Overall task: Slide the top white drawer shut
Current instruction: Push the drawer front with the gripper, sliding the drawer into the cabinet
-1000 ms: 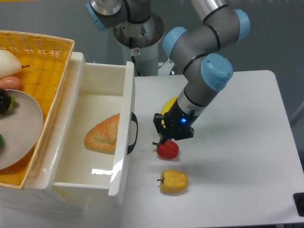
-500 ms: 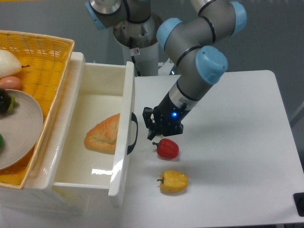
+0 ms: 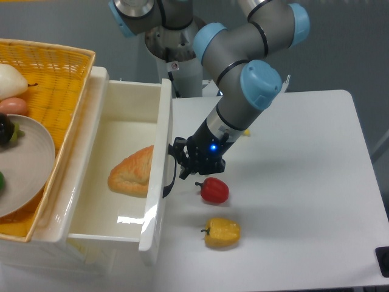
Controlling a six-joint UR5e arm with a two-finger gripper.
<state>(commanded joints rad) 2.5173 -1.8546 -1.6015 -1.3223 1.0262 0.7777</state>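
My gripper (image 3: 180,159) sat right at the black handle (image 3: 169,171) of the top white drawer (image 3: 159,176), which stood pulled far out with a bread piece (image 3: 132,171) inside (whether my fingers were spread or pressed together, I could not tell). A red pepper (image 3: 213,190) and a yellow pepper (image 3: 222,233) lay nearby on the table (image 3: 304,182).

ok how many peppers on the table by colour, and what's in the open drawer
red pepper: 1
yellow pepper: 1
bread in the drawer: 1
total: 3
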